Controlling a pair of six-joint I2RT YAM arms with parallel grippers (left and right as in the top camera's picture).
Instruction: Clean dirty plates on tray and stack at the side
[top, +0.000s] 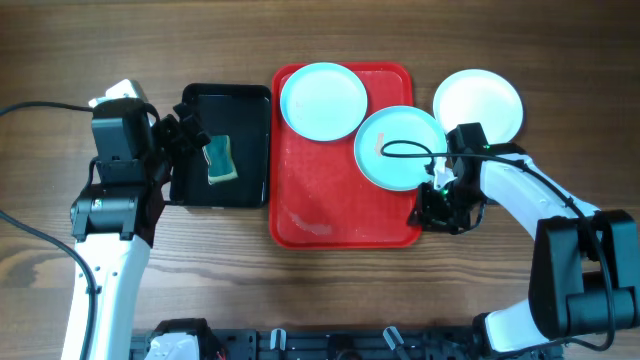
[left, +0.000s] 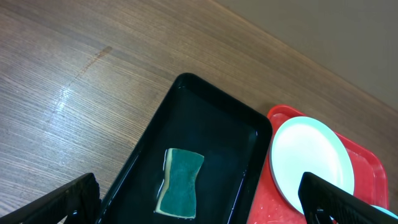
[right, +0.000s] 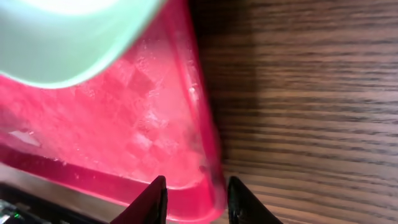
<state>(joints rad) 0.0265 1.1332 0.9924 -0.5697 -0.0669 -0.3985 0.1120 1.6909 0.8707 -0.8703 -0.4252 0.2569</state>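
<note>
On the red tray (top: 330, 200) lie two plates (top: 323, 100), right gripper (right: 197, 190) nipping its rim; the black tray (top: 250, 120) holds a sponge (top: 221, 160), left gripper (left: 198, 178) agape

On the table (top: 330, 40) the tray (top: 340, 225) lies at the middle, with the small tray (top: 250, 110) just beside its left edge. A sponge (top: 221, 160) lies in the small tray, toward the middle. One plate (top: 323, 100) sits in the tray's back-left corner, and a second plate (top: 400, 148) is at its right edge. A third plate (top: 478, 103) rests on the table, right of the tray's back-right corner. The left gripper (top: 185, 145) is at the small tray's left edge. The right gripper (right: 198, 199) straddles the rim at the tray's front-right corner.
</note>
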